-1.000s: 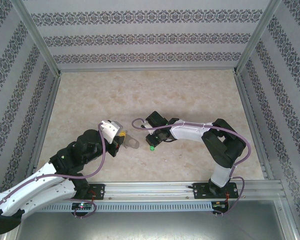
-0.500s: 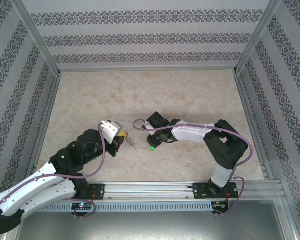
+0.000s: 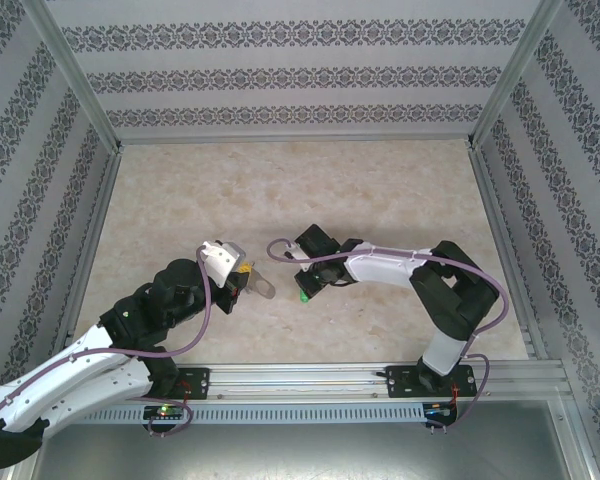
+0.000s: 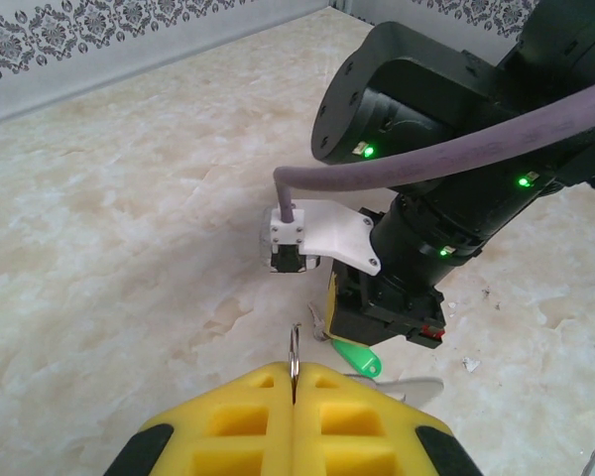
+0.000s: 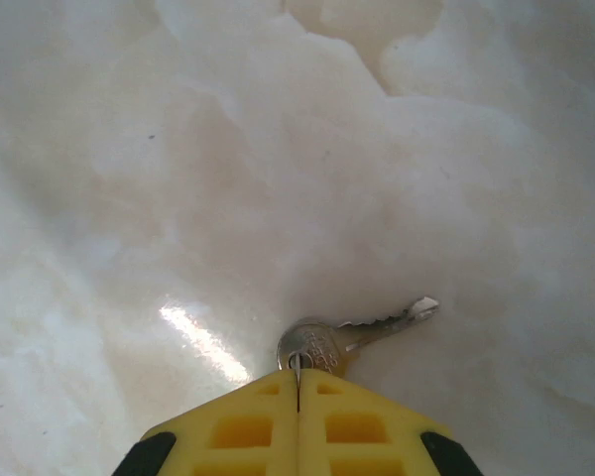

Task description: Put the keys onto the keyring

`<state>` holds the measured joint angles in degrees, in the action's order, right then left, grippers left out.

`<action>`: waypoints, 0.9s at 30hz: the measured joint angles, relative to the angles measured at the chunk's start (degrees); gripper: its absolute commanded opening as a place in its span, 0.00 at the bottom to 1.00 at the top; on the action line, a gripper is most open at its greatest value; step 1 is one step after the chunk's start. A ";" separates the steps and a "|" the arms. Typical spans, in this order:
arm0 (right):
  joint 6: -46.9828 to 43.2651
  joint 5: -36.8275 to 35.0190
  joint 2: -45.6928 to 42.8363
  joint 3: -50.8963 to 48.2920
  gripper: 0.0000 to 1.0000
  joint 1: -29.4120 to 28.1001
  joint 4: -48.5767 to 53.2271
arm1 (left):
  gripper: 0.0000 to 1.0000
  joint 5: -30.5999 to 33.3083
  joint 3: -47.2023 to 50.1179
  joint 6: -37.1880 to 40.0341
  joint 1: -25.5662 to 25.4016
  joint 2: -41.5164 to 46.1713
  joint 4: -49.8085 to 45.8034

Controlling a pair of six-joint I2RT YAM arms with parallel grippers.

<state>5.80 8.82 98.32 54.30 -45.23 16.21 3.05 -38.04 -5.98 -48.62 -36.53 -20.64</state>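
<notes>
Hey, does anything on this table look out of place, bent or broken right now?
Nothing stands out. The left pincer is shut on the keyring, and the right pincer is shut on the small ring through the head of the key. No damage or spill shows on the marble table.

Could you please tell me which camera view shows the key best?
The right wrist view: the key lies flat on the table at the tips of the shut right hand, toothed blade plain. The left wrist view shows its green tag and blade tip beneath that hand; the top view gives a green speck.
</notes>
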 measured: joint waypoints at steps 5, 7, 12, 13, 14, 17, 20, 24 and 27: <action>-1.55 3.48 -7.43 -2.62 0.00 0.02 -0.76 | 0.00 -0.02 0.00 0.33 0.00 0.00 0.00; -2.75 5.62 -11.93 -3.48 0.00 0.02 -1.31 | 0.00 -0.24 0.00 0.59 0.00 0.00 0.00; -5.84 11.50 -24.72 -5.51 0.00 0.02 -1.86 | 0.00 -2.84 -0.02 2.03 0.00 -0.46 0.07; -6.19 12.90 -27.21 -5.84 0.00 0.02 -1.92 | 0.00 -3.72 -0.04 2.51 0.00 -0.79 0.07; -6.32 14.25 -29.44 -6.08 0.00 0.02 -1.95 | 0.00 -4.59 -0.09 2.84 0.00 -1.07 0.07; -6.69 19.21 -36.13 -6.67 0.00 0.02 -2.49 | 0.00 -7.76 -0.52 4.28 0.02 -1.95 0.28; -6.69 23.61 -40.87 -6.97 0.00 -0.04 -2.89 | 0.00 -11.13 -1.64 5.60 0.02 -3.13 0.50; -6.69 27.45 -43.04 -6.97 0.00 -0.31 -3.17 | 0.00 -16.02 -2.36 7.45 0.00 -4.48 1.79; -6.62 29.00 -41.99 -6.97 0.00 -0.68 -3.17 | 0.00 -19.02 -2.36 8.55 0.00 -4.94 2.49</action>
<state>-0.82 37.82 56.34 47.33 -45.91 13.04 -15.97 -40.40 2.57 -48.62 -41.47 -18.15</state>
